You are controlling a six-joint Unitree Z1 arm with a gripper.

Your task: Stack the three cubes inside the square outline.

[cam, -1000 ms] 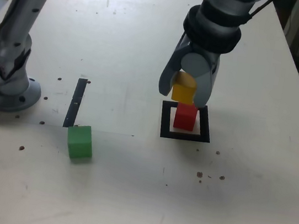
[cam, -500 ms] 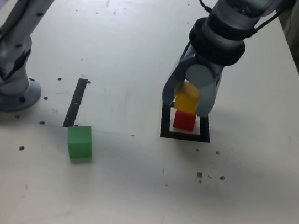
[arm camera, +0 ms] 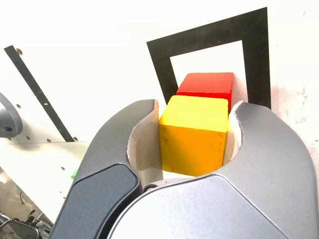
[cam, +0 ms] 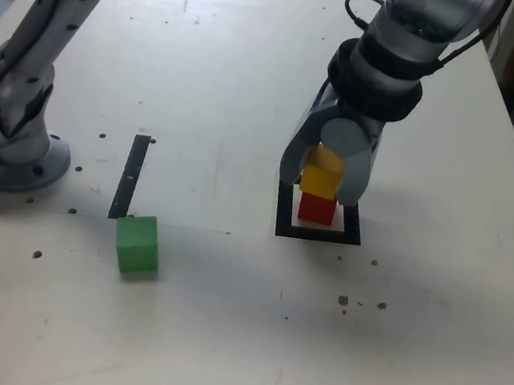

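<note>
- The green cube (cam: 138,244) sits alone on the table (cam: 257,58), nearest the camera in the exterior view. It is well apart from the other two cubes, just past the near end of a thin black strip (cam: 130,175).
- Next comes the square outline (cam: 282,217). The red cube (cam: 317,209) stands inside it on the white middle.
- The yellow cube (cam: 320,177) looks to be sitting on top of the red cube. In the wrist view the yellow cube (arm camera: 194,134) does not line up neatly with the red cube (arm camera: 207,85); the red one peeks out to one side.
- That is the first risk. If the yellow cube sits too far off the middle, I think it could tip or slide off when it is let go.
- The gripper (cam: 324,175) has one finger on each side of the yellow cube and is closed on it. The pads (arm camera: 143,144) press its sides.
- The second risk: if the fingers open unevenly or lift away crooked, they could drag the yellow cube and knock the little tower over.
- A bump could also push the red cube onto the black tape.
- Farthest back, the arm (cam: 391,58) rises from the gripper.
</note>
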